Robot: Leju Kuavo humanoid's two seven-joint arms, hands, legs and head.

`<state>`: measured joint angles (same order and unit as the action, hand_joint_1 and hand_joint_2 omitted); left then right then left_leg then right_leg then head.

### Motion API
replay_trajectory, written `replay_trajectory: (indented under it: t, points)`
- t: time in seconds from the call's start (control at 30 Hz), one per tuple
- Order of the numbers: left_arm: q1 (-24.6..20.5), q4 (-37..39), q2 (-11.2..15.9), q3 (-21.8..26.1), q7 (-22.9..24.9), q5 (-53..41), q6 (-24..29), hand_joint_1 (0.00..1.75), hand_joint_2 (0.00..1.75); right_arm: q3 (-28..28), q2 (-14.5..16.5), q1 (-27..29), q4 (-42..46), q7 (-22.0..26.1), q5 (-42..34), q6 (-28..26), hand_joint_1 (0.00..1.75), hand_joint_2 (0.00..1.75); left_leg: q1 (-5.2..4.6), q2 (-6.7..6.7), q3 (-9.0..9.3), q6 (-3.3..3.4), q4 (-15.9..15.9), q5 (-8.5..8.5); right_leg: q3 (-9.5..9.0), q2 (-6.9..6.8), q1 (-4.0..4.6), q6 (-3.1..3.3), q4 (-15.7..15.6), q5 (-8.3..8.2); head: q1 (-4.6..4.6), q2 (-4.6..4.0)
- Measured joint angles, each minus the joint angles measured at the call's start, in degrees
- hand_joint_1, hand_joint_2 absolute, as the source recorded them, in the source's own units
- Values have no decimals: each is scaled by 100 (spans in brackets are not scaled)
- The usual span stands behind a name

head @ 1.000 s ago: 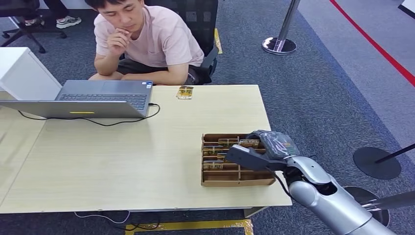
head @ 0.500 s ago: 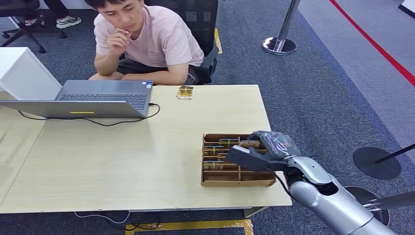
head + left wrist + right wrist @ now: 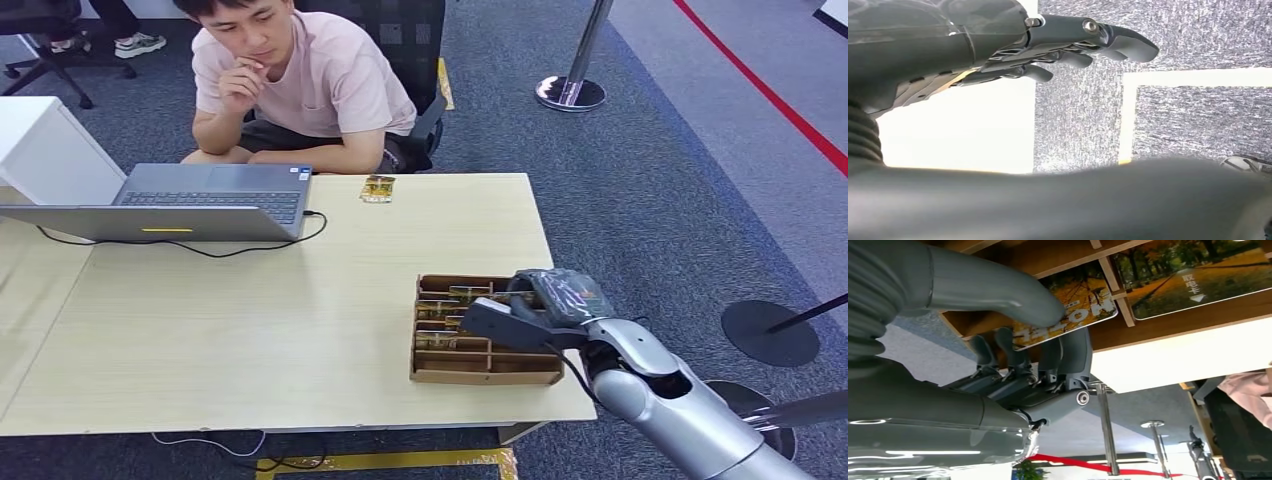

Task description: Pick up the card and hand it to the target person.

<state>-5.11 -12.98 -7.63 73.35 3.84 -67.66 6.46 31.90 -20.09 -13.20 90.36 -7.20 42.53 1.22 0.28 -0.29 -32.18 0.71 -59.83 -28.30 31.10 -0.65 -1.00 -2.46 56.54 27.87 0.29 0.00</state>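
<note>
The card [image 3: 1073, 310] sits in the brown box [image 3: 486, 372] at the lower right of the table, and the right hand [image 3: 530, 305] pinches its thin, stiff, slippery edge, so it looks light but easy to drop

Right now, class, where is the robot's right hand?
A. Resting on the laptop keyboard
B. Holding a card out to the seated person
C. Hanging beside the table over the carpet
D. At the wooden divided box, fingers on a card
D: the right hand reaches into the wooden box, and the right wrist view shows its fingers on a card.
</note>
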Motion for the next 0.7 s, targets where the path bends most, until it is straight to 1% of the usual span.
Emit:
replay_trajectory:
  t: [0.2,0.5,0.7]
  points:
    - [1,0,0,-2,-87,-29,37,0,175,46,-2,1,0,1,-1,3,157,175,0,0,2,0,0,0,-1,0,0,0,0,0,1,0]
    - [1,0,0,0,-140,7,252,0,175,52,-28,6,9,27,1,-48,157,175,0,0,2,0,0,1,-1,0,0,0,0,0,0,0]
    - [1,0,0,1,-118,13,237,0,175,35,-54,19,141,229,-4,-339,157,175,0,0,1,0,0,0,0,1,0,0,0,0,1,0]
